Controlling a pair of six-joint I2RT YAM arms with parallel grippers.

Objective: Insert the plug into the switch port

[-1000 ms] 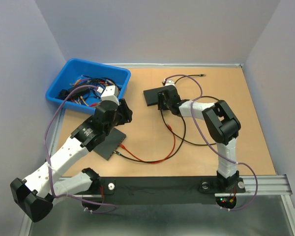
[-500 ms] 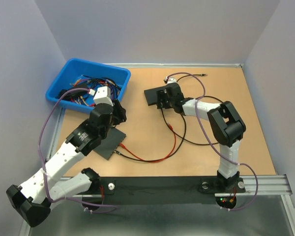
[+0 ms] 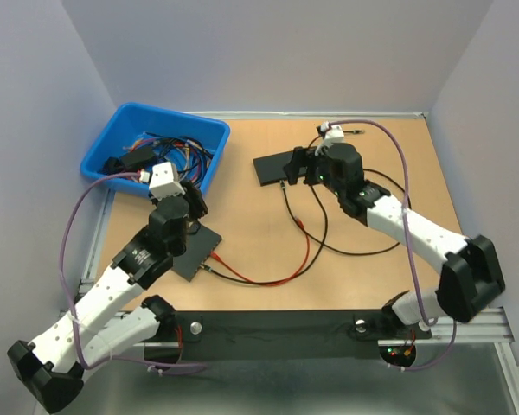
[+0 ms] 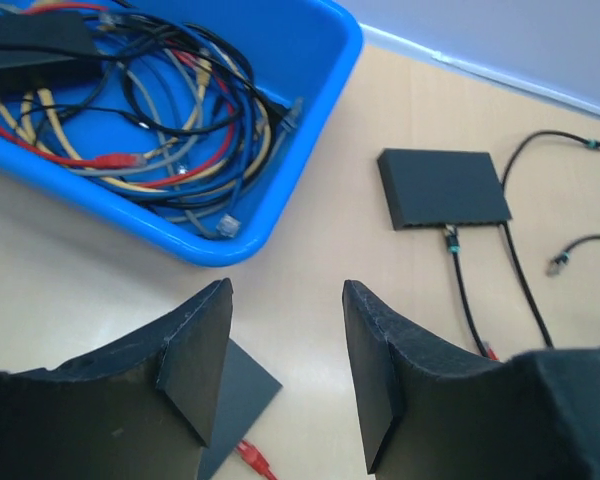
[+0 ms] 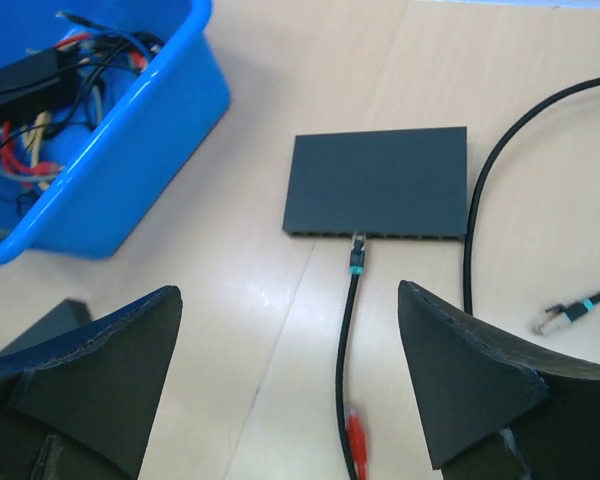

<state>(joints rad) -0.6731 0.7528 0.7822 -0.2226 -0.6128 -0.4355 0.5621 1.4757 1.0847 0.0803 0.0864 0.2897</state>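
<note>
A black switch (image 3: 270, 168) lies at the far middle of the table; it also shows in the right wrist view (image 5: 378, 182) and the left wrist view (image 4: 443, 188). A black cable's plug with a teal band (image 5: 356, 252) sits in a port on its front edge. My right gripper (image 3: 298, 164) hovers open and empty above it (image 5: 290, 385). A second dark switch (image 3: 196, 252) lies near left with a red cable (image 3: 259, 282) plugged in. My left gripper (image 3: 189, 204) is open and empty above it (image 4: 285, 375).
A blue bin (image 3: 156, 151) full of cables stands at the far left. The red cable's loose plug (image 5: 355, 435) lies beside the black cable. Another loose black plug (image 5: 560, 315) lies to the right of the switch.
My right gripper has lifted off the far switch and drawn back to the right, leaving the black plug in the port. My left arm has pulled back toward the near left.
</note>
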